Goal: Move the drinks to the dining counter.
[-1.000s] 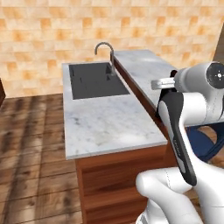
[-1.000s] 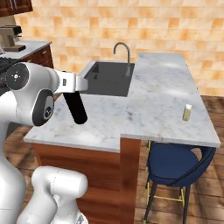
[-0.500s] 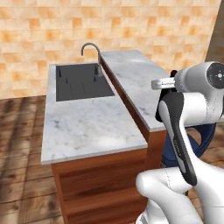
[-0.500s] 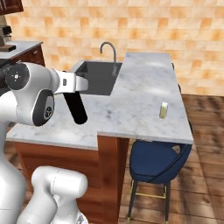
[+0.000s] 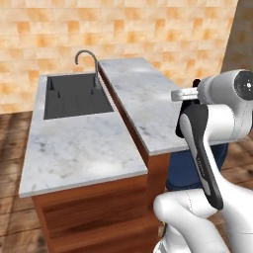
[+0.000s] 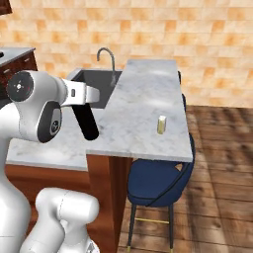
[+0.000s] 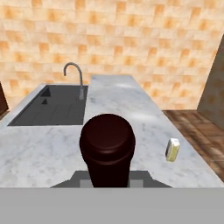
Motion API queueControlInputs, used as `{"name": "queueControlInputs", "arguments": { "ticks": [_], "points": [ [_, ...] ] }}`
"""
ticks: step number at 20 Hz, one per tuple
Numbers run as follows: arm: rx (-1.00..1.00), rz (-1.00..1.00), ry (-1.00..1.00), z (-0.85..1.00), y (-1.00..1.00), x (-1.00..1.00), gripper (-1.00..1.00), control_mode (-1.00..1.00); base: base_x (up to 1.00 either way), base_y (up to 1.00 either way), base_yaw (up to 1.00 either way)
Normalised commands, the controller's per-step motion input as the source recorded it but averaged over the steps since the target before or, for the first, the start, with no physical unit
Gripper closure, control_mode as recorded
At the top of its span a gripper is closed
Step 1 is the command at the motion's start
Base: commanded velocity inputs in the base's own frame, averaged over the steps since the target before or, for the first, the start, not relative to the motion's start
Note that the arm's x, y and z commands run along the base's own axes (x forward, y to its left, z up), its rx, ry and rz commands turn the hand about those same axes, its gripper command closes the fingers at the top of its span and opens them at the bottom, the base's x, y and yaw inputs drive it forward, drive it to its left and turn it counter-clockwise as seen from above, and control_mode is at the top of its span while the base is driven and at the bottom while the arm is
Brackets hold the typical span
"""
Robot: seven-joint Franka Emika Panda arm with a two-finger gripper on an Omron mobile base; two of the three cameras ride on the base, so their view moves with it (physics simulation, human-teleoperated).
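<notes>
Orange-tan tiles line the wall behind a kitchen island with a low marble top, a black sink [image 5: 76, 95] and a curved faucet [image 5: 85, 59]. From the left base camera, the dining counter [image 5: 143, 101] runs as a raised marble slab along the sink's right side, on a reddish wood base. The white arm folds up at the lower right, its elbow high and its forearm pointing down in front of the slab's near end, with a blue stool [image 5: 190, 170] behind it.

From the right base camera, the arm rises at the left, its upper link bent level toward the slab, and a dark bottle [image 6: 88, 121] hangs tilted from the hand, just beside the slab's near left corner. A small carton [image 6: 161, 124] stands upright on the dining counter, near its right edge, above the blue stool.

Looking along the hand, the bottle's round dark end fills the lower middle, and the gripper [image 7: 109, 181] is clamped on it, jaws closed against its sides. The carton stands to the right on the marble, well apart from the bottle.
</notes>
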Motion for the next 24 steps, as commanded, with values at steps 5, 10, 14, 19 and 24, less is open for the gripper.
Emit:
{"name": "queueControlInputs", "arguments": {
  "ticks": [5, 10, 14, 19, 24],
  "points": [
    [0.0, 0.0, 0.0, 0.0, 0.0, 0.0, 1.0, 1.0, 0.34, -0.34, -0.07],
    [0.0, 0.0, 0.0, 0.0, 0.0, 0.0, 1.0, 1.0, 0.33, -0.23, -0.07],
    [0.0, 0.0, 0.0, 0.0, 0.0, 0.0, 1.0, 1.0, 0.39, -0.2, -0.06],
    [0.0, 0.0, 0.0, 0.0, 0.0, 0.0, 1.0, 1.0, 0.42, -0.1, -0.05],
    [0.0, 0.0, 0.0, 0.0, 0.0, 0.0, 1.0, 1.0, 0.41, -0.13, -0.05]
  ]
}}
